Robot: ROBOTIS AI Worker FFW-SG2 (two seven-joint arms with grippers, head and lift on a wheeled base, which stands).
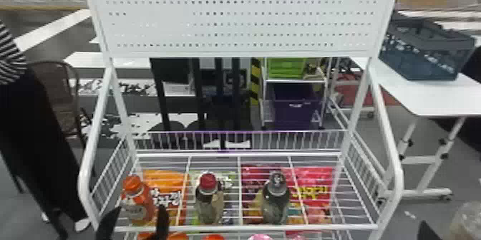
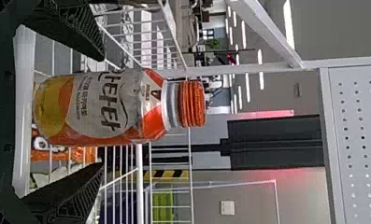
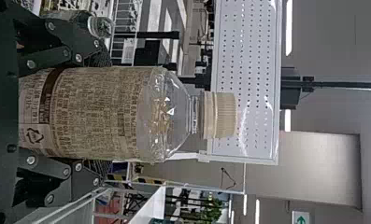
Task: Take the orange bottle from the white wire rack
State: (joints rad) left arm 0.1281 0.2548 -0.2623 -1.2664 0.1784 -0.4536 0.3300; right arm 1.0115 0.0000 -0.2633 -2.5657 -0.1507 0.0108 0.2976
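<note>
Near right: right gripper point(image 3: 104, 112) clasps a clear bottle point(image 3: 99, 113), well apart. Near left: left gripper point(image 1: 140, 208), the closer one, fingers spread either side of the orange bottle point(image 1: 137, 200). Bottle upright at the white wire rack's point(image 1: 229, 227) near left; squeezing across its upright axis likely next.

grey floor point(image 1: 415, 207), white table point(image 1: 433, 97), ceiling lights point(image 2: 288, 23), perhaps a chair point(image 1: 59, 78)
</note>
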